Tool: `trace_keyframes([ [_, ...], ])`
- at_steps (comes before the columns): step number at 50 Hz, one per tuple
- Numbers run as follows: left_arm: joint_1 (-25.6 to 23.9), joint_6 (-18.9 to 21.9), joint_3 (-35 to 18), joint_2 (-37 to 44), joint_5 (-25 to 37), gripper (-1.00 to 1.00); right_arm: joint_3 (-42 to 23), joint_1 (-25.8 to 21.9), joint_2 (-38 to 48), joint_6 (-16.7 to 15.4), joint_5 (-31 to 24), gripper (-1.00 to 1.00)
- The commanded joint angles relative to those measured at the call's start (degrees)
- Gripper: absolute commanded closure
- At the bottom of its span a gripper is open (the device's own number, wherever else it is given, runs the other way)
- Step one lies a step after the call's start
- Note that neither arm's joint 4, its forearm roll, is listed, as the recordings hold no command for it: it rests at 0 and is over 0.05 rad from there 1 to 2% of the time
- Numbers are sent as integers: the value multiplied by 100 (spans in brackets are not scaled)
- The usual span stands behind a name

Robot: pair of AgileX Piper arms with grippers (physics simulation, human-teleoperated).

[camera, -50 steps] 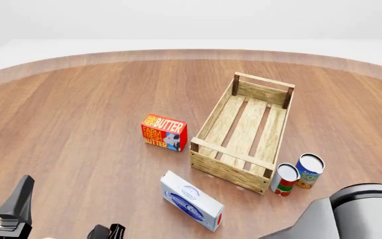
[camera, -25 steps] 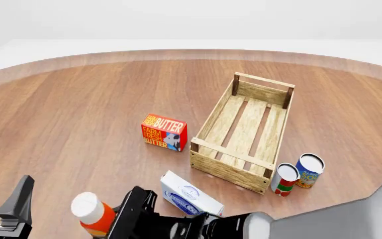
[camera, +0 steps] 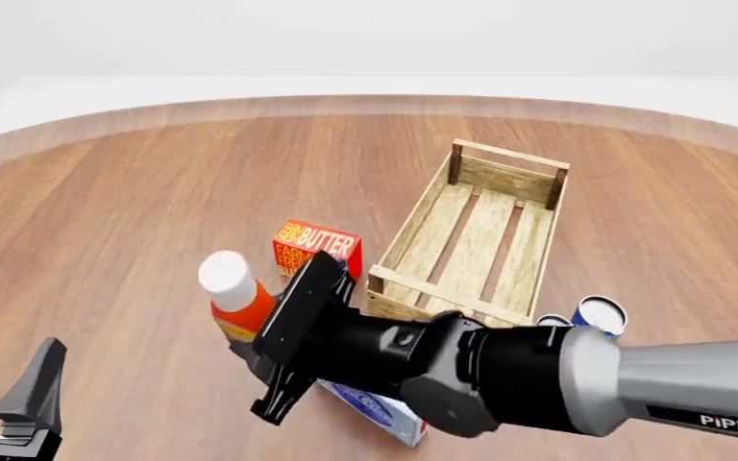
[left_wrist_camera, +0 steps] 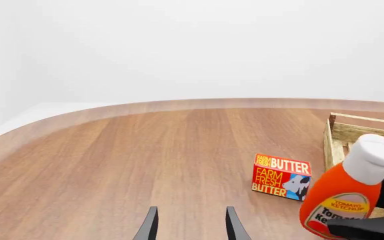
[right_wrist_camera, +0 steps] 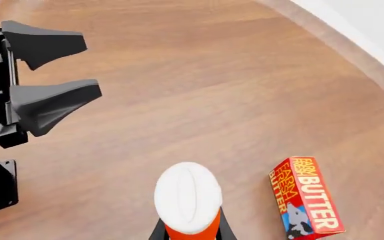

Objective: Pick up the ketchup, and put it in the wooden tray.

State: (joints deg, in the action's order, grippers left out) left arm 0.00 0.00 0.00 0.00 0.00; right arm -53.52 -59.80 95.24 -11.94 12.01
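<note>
The ketchup (camera: 232, 293), a red-orange bottle with a white cap, is held tilted above the table in my right gripper (camera: 258, 327), which is shut on its body. It hangs in front of the butter box, left of the near end of the wooden tray (camera: 410, 223). The right wrist view looks down on the bottle's cap (right_wrist_camera: 187, 196). The left wrist view shows the ketchup (left_wrist_camera: 344, 196) beside the tray (left_wrist_camera: 349, 132). My left gripper (camera: 8, 403) is open and empty at the near left edge; it also shows in the left wrist view (left_wrist_camera: 190, 227).
A red-orange butter box (camera: 319, 244) stands left of the tray. A blue-and-white box (camera: 388, 415) lies under my right arm. Two cans (camera: 598, 311) stand by the tray's near right corner, partly hidden. My left gripper's fingers (right_wrist_camera: 45, 100) show in the right wrist view.
My right arm has lifted the ketchup from the near table edge and carried it up and forward toward the butter box and tray. The left arm has not moved.
</note>
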Motion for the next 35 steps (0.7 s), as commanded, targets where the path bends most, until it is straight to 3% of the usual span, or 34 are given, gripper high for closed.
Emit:
trace_keyframes([
  [1,0,0,0,0,0,-100,-197,690,-392,-140,-473,100],
  [5,0,0,0,0,0,-100,-270,941,-628,-36,-664,100],
  [17,0,0,0,0,0,-100,-425,1724,-1112,-218,-1191,100],
  [29,0,0,0,0,0,-100,-95,2576,-1564,-313,-1238,100],
  [35,0,0,0,0,0,-100,-267,3094,-1455,-245,-1354,100],
])
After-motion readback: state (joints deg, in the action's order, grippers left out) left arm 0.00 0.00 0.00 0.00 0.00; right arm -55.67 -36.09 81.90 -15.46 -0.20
